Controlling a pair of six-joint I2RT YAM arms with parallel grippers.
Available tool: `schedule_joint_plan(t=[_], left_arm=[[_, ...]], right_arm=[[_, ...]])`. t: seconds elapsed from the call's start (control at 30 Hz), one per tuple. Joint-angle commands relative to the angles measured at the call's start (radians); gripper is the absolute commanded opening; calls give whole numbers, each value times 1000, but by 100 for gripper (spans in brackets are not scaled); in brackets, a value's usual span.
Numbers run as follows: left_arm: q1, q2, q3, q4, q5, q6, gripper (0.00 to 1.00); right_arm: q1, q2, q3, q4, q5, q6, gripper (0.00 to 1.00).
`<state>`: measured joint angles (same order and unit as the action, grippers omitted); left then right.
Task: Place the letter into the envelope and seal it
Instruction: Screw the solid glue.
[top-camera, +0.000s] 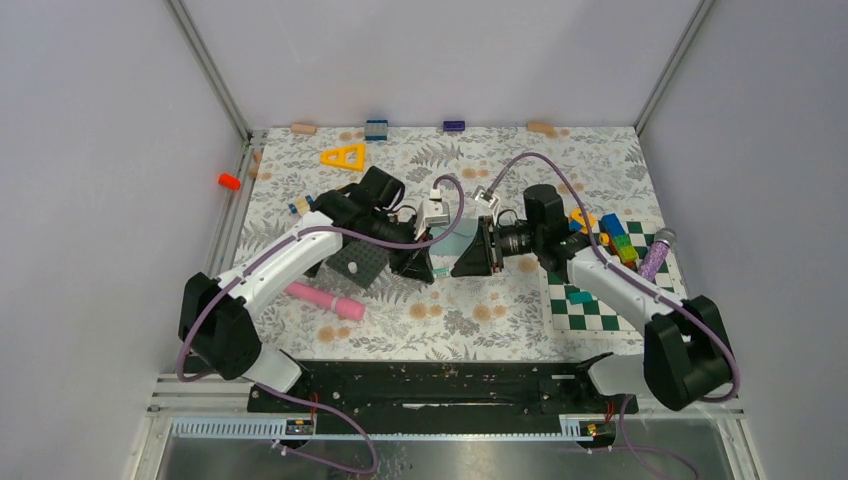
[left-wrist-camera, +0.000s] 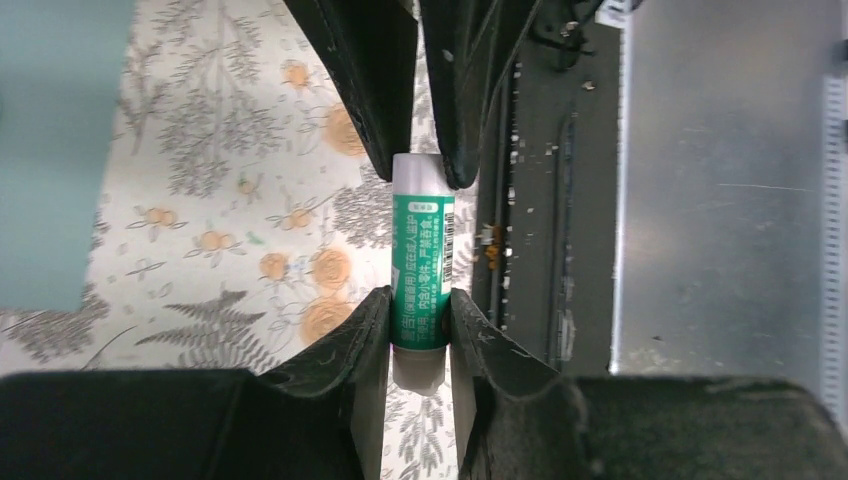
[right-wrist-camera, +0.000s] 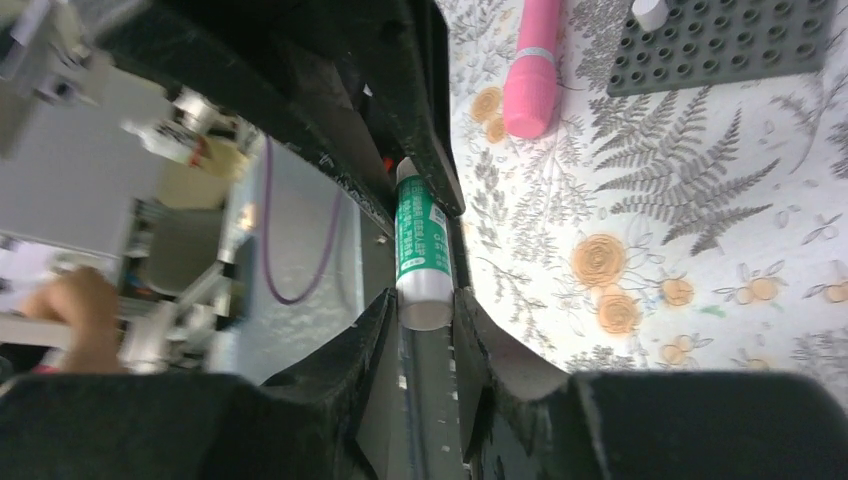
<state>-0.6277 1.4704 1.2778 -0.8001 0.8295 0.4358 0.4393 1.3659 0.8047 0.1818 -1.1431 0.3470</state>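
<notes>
Your left claw (left-wrist-camera: 420, 325) pinches an end of the glue stick (left-wrist-camera: 421, 260); your right claw (right-wrist-camera: 427, 310) is clamped on the other, so the 2 hold it off the bench (left-wrist-camera: 200, 260), probably to pull its cap free. Just beyond, the envelope (top-camera: 467, 241) lies flat mid-bench, waiting for glue; its flap is hidden from you.
</notes>
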Motion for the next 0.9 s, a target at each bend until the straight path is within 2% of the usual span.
schedule_joint_plan(t=[0.0,0.27,0.3,0.4,0.5,0.57,0.77,0.87], left_arm=[[27,47,61,-55,171,8,9],[55,121,107,-145,314,46,11],[58,122,109,-148,321,47,11],[62,122,108,-151,327,47,11],[62,107,118,-151,276,48,11],[62,75,109,-112,207,16,11],[53,-60,32,60,-5,-78,11],[35,-125,-13,133,-124,-99,11]], right_arm=[[34,-118,43,-162,47,-372,26],[96,-276,-22,-176,108,-759,27],[97,-279,-24,-176,106,-772,29],[98,-290,-35,-176,118,-785,47],[96,-286,-5,-230,130,-683,67],[93,-274,29,-276,129,-586,74],[19,-163,101,-312,49,-214,80],[-34,-71,112,-245,-7,24,76]])
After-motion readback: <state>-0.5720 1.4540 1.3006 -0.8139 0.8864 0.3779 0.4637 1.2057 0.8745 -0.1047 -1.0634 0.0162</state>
